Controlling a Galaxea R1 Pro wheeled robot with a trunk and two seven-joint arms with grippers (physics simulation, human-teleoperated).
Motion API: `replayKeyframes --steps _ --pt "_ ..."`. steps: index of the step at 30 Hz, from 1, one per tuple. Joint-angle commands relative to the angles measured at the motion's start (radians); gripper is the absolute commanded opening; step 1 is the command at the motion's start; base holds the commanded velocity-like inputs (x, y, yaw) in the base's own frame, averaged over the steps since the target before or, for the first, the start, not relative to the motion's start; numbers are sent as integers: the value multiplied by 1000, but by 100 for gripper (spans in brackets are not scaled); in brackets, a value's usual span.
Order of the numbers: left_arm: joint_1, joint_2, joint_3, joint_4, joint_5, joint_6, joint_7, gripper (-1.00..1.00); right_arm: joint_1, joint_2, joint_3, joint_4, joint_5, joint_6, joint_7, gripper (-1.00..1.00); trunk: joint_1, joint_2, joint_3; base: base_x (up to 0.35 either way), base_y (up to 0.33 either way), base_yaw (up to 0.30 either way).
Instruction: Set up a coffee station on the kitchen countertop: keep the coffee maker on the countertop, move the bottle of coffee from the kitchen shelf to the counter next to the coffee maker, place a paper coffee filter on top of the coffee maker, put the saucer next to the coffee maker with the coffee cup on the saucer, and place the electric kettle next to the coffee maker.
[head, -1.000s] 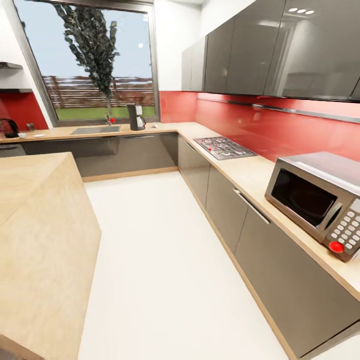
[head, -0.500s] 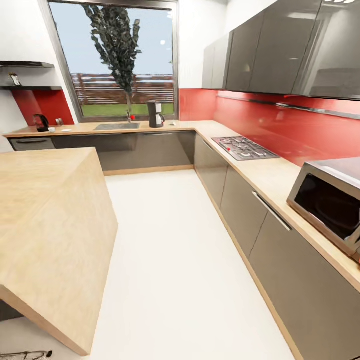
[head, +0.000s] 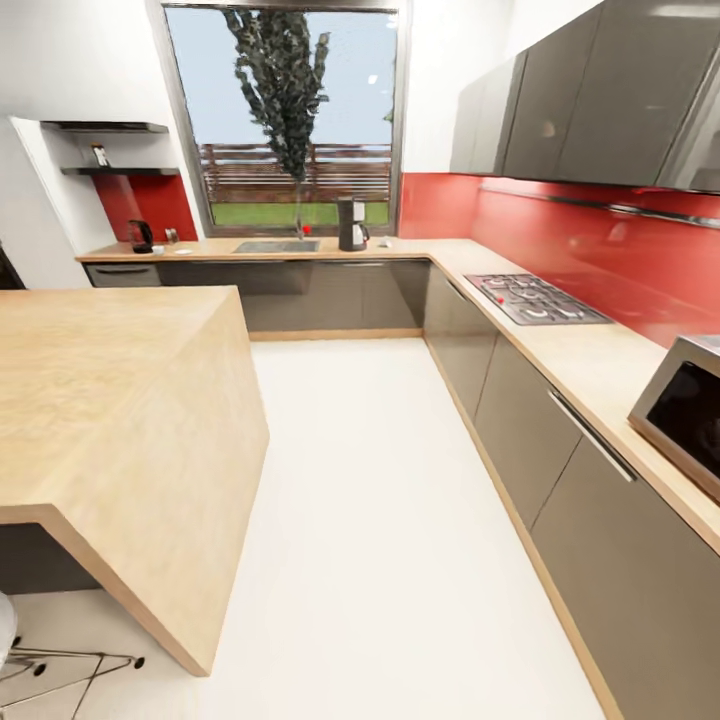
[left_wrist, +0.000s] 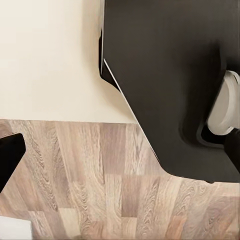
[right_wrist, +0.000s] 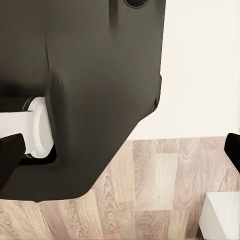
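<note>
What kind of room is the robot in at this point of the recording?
A home kitchen, rendered in simulation. An L-shaped wooden countertop carries a gas hob and a microwave, with a sink and coffee maker below the window.

Pale wood grain, matt, covers the island (head: 110, 390) and the countertop (head: 590, 365) running along the walls. Cabinet fronts (head: 520, 420) below wear a smooth grey-brown sheen, while the upper cabinets (head: 590, 95) are glossy enough to reflect the room. The backsplash (head: 600, 245) is polished red. The floor (head: 380, 520) is plain, smooth white. A dark plastic coffee maker (head: 351, 224) stands by the window; wood-plank flooring (left_wrist: 90, 185) and the robot's matt black base (left_wrist: 170, 75) appear at wrist level.
</note>
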Motion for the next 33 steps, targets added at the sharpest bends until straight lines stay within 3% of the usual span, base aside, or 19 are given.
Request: replayKeyframes --steps 1,8,14,21,33 --pt "0 -1 1 0 6 -3 0 100 0 0 0 -1 0 0 0 100 0 -2 -2 0 0 252" --pt "1 -3 -7 0 -4 -8 -4 100 -1 0 0 -1 0 0 0 100 0 -2 -8 0 0 252" --pt "-7 5 -6 0 -6 -69 -4 100 0 -12 -1 -28 0 -2 0 100 0 -2 -13 1 0 247" --pt "-77 34 -5 -28 -4 -96 -3 100 -1 -69 -4 -205 0 -1 0 100 0 -2 -14 233 0 65" --pt "-126 49 -1 -309 2 -90 -3 100 -1 -82 -7 -551 -3 0 0 100 0 -2 -15 333 0 3"
